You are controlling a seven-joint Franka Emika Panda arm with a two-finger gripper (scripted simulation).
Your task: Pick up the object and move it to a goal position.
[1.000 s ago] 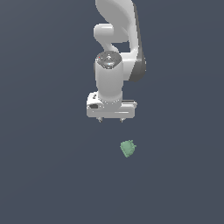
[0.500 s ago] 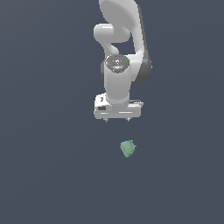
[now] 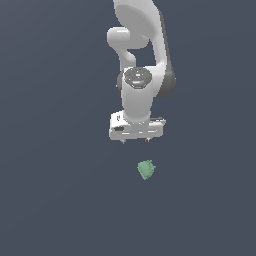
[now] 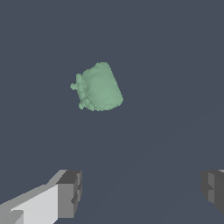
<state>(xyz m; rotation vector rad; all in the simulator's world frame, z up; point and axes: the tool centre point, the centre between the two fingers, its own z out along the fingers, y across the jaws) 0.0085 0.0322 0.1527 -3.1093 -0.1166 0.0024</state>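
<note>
The object (image 3: 146, 170) is a small pale-green lumpy chunk lying on the dark grey surface. In the wrist view the object (image 4: 98, 87) shows its knobby side. My gripper (image 3: 135, 141) hangs from the white arm, just above and slightly toward the exterior view's left of the chunk, apart from it. The gripper (image 4: 140, 190) is open, its two fingertips spread wide with nothing between them.
A plain dark grey surface (image 3: 60, 200) fills both views. The white arm (image 3: 140, 60) rises behind the gripper. No other objects show.
The arm has moved toward the exterior view's right and lower, bringing the open gripper closer to the chunk. The chunk has not moved.
</note>
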